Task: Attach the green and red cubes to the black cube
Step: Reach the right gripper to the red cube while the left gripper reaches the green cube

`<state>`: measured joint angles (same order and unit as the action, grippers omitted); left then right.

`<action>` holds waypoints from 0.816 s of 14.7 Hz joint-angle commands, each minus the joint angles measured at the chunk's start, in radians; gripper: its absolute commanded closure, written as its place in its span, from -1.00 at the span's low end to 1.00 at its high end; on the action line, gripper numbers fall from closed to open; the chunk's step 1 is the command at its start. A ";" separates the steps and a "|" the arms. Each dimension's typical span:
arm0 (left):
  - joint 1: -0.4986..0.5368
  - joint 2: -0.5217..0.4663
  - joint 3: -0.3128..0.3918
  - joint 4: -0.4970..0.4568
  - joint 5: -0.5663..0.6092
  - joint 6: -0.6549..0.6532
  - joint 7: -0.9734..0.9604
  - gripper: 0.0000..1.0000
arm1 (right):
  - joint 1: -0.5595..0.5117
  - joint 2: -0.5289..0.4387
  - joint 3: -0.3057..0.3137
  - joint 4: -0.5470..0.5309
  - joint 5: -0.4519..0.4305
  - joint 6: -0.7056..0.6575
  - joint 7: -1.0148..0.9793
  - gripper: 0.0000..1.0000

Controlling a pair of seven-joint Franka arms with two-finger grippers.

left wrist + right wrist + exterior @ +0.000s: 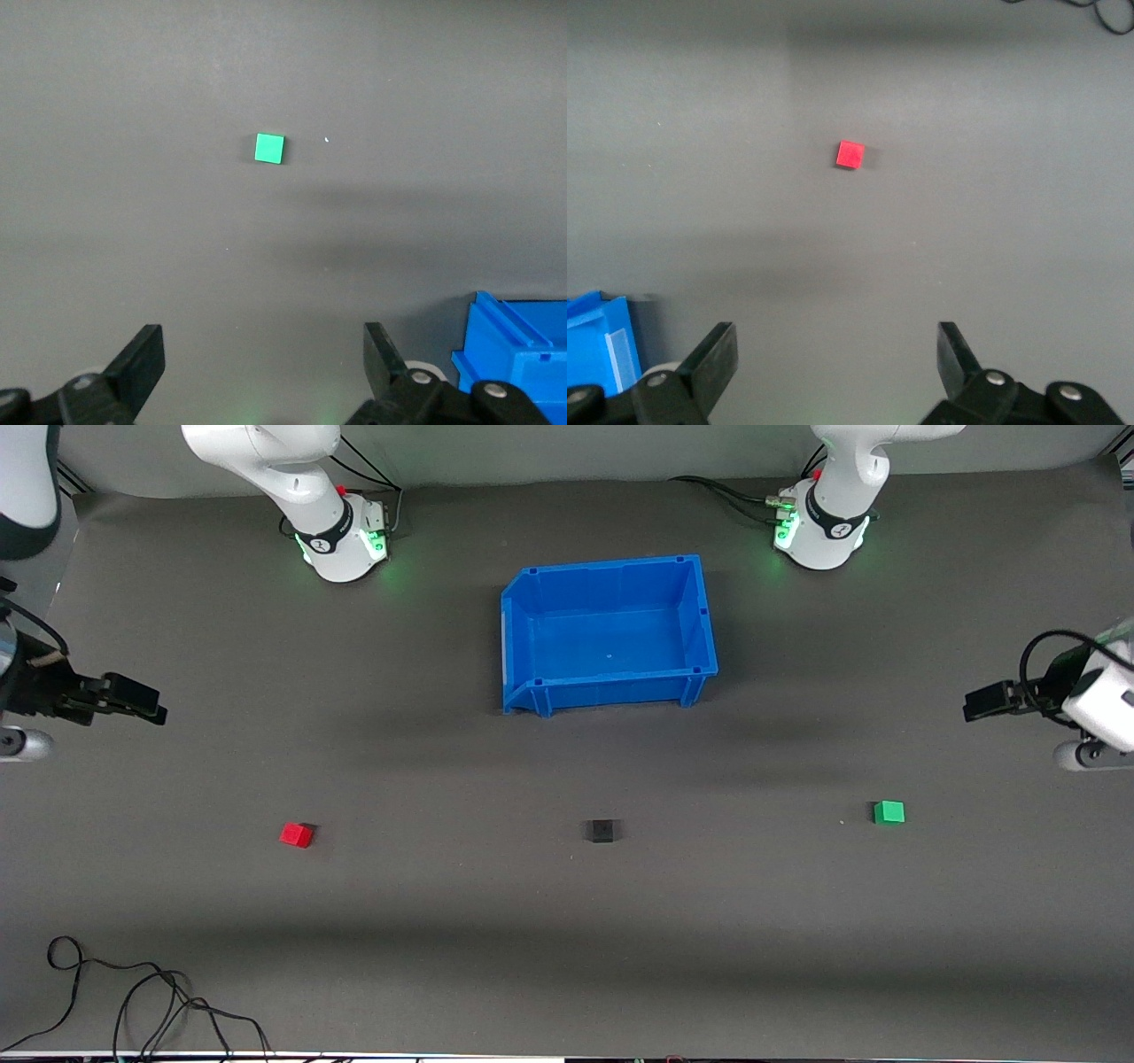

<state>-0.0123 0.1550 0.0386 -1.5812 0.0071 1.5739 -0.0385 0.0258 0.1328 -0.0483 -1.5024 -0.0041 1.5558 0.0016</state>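
Observation:
Three small cubes lie in a row on the grey mat. The red cube [298, 833] is toward the right arm's end, the black cube [601, 831] in the middle, the green cube [889, 812] toward the left arm's end. The left gripper [979, 702] hangs open and empty above the mat at its end of the table; its wrist view shows the green cube [269, 148] ahead of the open gripper [264, 363]. The right gripper [151, 700] hangs open and empty above the mat at its end; its wrist view shows the red cube [850, 154] ahead of the open gripper [837, 359].
An empty blue bin [519, 620] stands farther from the front camera than the black cube, between the two arm bases. Its corner shows in the left wrist view [514, 341] and the right wrist view [598, 345]. Loose black cables [133, 1001] lie at the mat's near edge.

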 commanded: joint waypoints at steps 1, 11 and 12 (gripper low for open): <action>0.006 0.092 -0.002 0.049 0.008 -0.002 -0.059 -1.00 | -0.001 0.085 -0.001 0.027 0.016 0.044 -0.028 -1.00; 0.012 0.186 -0.003 -0.106 0.010 0.238 -0.777 -1.00 | -0.020 0.295 -0.010 -0.104 0.047 0.354 -0.011 -0.92; 0.023 0.190 -0.003 -0.123 0.007 0.247 -0.847 -1.00 | -0.039 0.326 -0.015 -0.104 0.103 0.375 -0.011 -0.91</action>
<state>0.0043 0.3548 0.0298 -1.6584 0.0083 1.7908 -0.7542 0.0122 0.4177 -0.0585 -1.6022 0.0235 1.8894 -0.0003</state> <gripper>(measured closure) 0.000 0.035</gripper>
